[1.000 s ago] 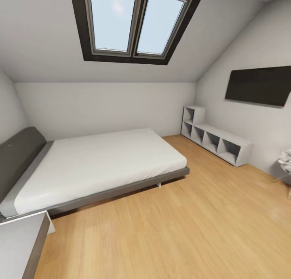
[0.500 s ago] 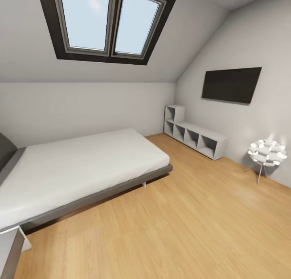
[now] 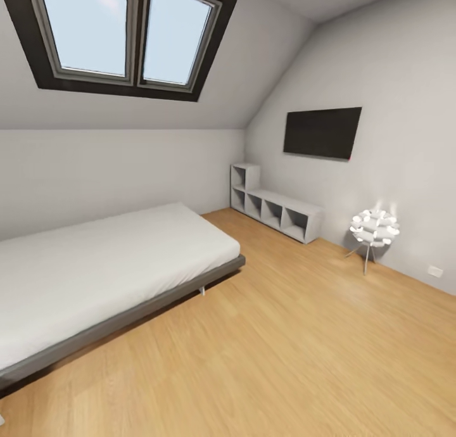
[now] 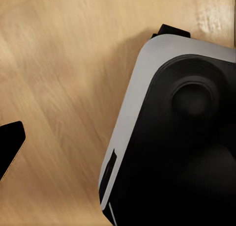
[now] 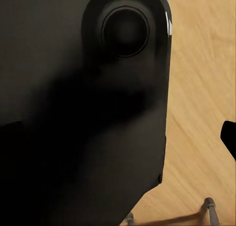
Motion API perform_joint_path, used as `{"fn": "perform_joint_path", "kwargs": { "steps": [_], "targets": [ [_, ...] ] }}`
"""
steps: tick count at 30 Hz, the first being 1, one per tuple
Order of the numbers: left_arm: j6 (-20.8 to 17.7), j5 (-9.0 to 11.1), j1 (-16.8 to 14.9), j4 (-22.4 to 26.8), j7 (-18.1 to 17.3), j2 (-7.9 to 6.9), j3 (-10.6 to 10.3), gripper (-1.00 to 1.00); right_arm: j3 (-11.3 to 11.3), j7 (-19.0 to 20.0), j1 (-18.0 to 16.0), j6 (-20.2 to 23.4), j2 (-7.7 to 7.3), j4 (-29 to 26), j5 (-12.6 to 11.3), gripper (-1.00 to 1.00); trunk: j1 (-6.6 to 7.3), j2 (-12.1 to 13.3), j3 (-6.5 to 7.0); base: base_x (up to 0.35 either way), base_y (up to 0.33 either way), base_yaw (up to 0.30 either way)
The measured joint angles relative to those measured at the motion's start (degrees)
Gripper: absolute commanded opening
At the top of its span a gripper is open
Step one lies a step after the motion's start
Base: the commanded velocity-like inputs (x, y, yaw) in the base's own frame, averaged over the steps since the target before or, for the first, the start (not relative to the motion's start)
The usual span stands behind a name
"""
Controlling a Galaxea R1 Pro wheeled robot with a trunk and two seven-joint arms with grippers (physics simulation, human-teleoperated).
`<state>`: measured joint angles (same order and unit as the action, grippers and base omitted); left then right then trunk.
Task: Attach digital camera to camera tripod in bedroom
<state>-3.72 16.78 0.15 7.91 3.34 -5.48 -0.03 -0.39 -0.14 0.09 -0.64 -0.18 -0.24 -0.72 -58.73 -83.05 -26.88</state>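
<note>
Grey-framed bed (image 3: 95,278) with a pale mattress lies at the left of the bedroom (image 3: 266,335), under a dark-framed skylight (image 3: 120,35). Further right, a white cube shelf (image 3: 275,210) stands against the wall below a black screen (image 3: 322,132), then a white floor lamp (image 3: 373,229). Both wrist views look down on the robot's dark base (image 4: 182,137) over wood floor; whether either gripper is open or closed cannot be told

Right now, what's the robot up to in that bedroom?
It is handling nothing yet. The head view looks across the bedroom: a grey bed, a white cube shelf, a dark wall screen and a small white lamp on the wood floor. The wrist views look down on that floor beside the robot's own dark body. Whether either hand is open cannot be told.
</note>
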Motion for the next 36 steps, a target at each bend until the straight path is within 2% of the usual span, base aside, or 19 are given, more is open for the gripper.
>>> {"fn": "perform_joint_path", "kwargs": {
  "steps": [19, 23, 28, 36],
  "targets": [
    [0.05, -0.05, 0.00, 0.00, 1.70, 0.17, 0.13, 1.00, -0.09, -0.02, 0.00, -0.08, 0.14, 0.00, 0.00, 1.00, 0.00, 0.00, 0.00, 0.000, 0.000, -0.296],
    [0.04, -0.02, 0.00, -0.05, 3.07, 0.21, 0.15, 1.00, -0.09, -0.02, 0.00, -0.08, 0.17, 0.00, -0.02, 1.00, 0.00, 0.00, 0.00, 0.000, 0.000, -0.296],
    [-0.04, 0.14, 0.00, -0.01, 6.71, 0.28, 0.21, 1.00, -0.11, -0.01, 0.00, -0.08, 0.23, 0.00, -0.02, 1.00, 0.00, 0.00, 0.00, 0.000, 0.000, -0.296],
    [0.11, 0.22, 0.00, 0.04, 6.60, 0.22, 0.15, 1.00, -0.16, -0.02, 0.00, -0.08, 0.25, 0.00, -0.01, 1.00, 0.00, 0.00, 0.00, 0.000, 0.000, -0.296]
  ]
}}
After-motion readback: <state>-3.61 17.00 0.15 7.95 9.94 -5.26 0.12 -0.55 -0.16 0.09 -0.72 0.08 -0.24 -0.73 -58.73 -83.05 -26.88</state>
